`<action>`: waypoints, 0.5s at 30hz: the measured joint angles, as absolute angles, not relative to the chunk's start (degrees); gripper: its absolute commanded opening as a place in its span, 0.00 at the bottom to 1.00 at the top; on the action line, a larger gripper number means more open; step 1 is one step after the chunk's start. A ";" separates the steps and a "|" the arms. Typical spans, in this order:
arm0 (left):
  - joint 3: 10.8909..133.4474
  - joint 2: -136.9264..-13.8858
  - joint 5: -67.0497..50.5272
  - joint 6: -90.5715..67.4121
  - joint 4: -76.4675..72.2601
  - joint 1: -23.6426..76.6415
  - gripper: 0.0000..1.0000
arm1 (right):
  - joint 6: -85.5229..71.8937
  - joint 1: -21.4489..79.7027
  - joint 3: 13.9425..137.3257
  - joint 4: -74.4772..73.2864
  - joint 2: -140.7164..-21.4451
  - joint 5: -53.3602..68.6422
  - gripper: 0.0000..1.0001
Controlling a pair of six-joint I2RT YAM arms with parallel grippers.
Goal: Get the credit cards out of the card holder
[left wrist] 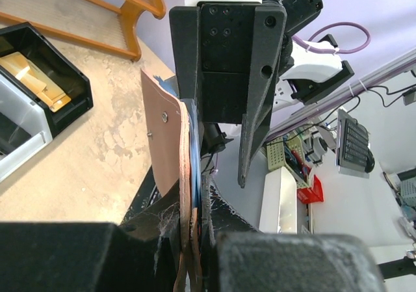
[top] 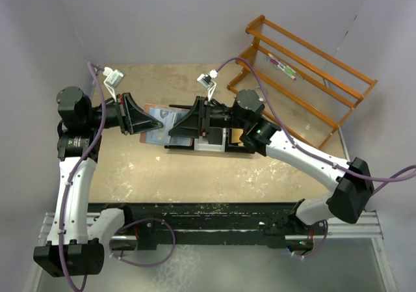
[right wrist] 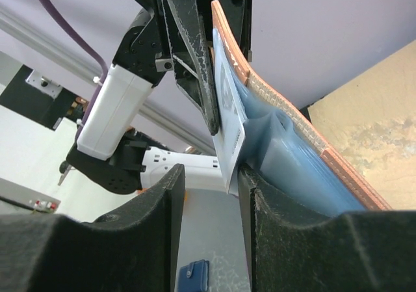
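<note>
Holder (top: 158, 118) clamped edge-on in closed left claw (top: 147, 119), held up off bench (top: 162, 175). Right claw (top: 174, 133) part-open astride pale card (right wrist: 231, 126) protruding from blue lining (right wrist: 292, 159); not yet pinched. Risk: pinching lining with card, pulling holder out of left grip. Seen only from right wrist: card off-centre in the gap. Seen only from top: both arms meeting mid-bench.

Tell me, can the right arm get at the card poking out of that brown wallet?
Probably yes: the left pincer holds the wallet up, and the card pokes its corner between the open jaws of the right pincer; nothing blocks it.
</note>
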State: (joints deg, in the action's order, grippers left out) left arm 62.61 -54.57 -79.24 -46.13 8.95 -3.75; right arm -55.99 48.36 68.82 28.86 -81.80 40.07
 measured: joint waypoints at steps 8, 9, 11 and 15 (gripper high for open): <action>62.61 -55.92 -78.85 -44.31 11.27 -3.75 0.00 | -56.60 47.66 69.76 29.98 -84.73 40.47 0.17; 62.61 -56.05 -78.76 -44.31 11.49 -3.75 0.00 | -56.86 47.55 69.76 30.30 -85.08 40.56 0.16; 62.61 -56.29 -78.72 -44.29 11.70 -3.75 0.00 | -57.45 47.24 69.76 30.72 -85.45 40.73 0.11; 62.61 -56.40 -78.91 -44.38 11.57 -3.75 0.00 | -58.22 46.76 69.73 31.81 -85.49 41.30 0.06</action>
